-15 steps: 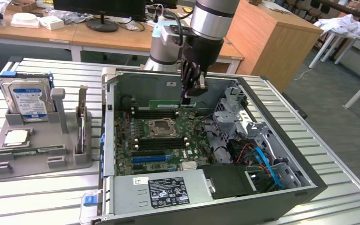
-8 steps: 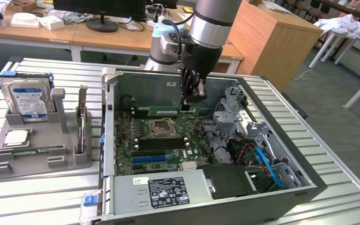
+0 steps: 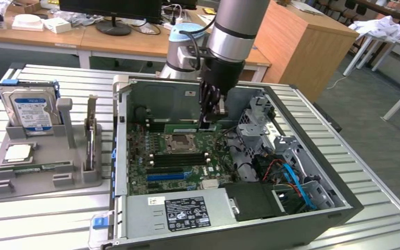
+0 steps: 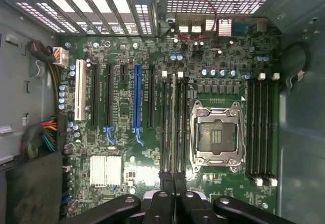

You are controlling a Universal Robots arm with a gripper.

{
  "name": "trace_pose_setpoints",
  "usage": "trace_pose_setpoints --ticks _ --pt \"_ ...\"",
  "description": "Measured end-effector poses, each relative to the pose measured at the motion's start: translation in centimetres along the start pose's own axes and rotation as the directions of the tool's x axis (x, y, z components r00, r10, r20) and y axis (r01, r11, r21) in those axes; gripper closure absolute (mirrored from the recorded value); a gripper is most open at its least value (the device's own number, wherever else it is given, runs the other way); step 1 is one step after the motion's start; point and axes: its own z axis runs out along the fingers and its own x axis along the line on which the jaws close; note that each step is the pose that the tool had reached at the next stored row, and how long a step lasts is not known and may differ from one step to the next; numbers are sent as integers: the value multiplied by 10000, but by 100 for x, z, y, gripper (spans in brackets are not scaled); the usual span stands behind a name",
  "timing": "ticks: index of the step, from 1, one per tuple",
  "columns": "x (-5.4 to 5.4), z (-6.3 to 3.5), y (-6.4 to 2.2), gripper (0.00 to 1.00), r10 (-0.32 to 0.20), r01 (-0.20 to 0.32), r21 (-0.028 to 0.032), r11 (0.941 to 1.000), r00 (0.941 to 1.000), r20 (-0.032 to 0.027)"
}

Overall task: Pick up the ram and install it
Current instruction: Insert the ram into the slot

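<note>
My gripper (image 3: 210,120) reaches down inside the open computer case (image 3: 339,205), above the motherboard (image 3: 160,156). In the wrist view the gripper (image 4: 174,181) is shut on the ram (image 4: 174,122). The ram is seen edge-on as a thin pale green line. It hangs lengthwise over the black memory slots (image 4: 165,127) beside the empty processor socket (image 4: 216,132). Whether its lower edge touches a slot, I cannot tell. A second bank of memory slots (image 4: 261,127) lies on the socket's other side.
At the exterior view's left a grey holder (image 3: 40,179) carries a hard drive (image 3: 29,107) with a blue label, a square silver processor chip (image 3: 18,152) and a thin upright board (image 3: 91,133). The power supply (image 3: 186,208) and drive cage with cables (image 3: 287,172) crowd the case's near side.
</note>
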Motion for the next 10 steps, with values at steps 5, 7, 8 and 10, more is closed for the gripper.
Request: trace_pose_setpoints --ticks 5,7,8,10 --pt "16 92 -1 88 13 -13 0 10000 10000 -2" --pt "21 130 -1 88 18 -18 0 10000 10000 -3" --pt "24 147 -1 88 20 -20 0 10000 10000 -3" --pt "30 183 -1 88 25 -25 0 10000 10000 -6"
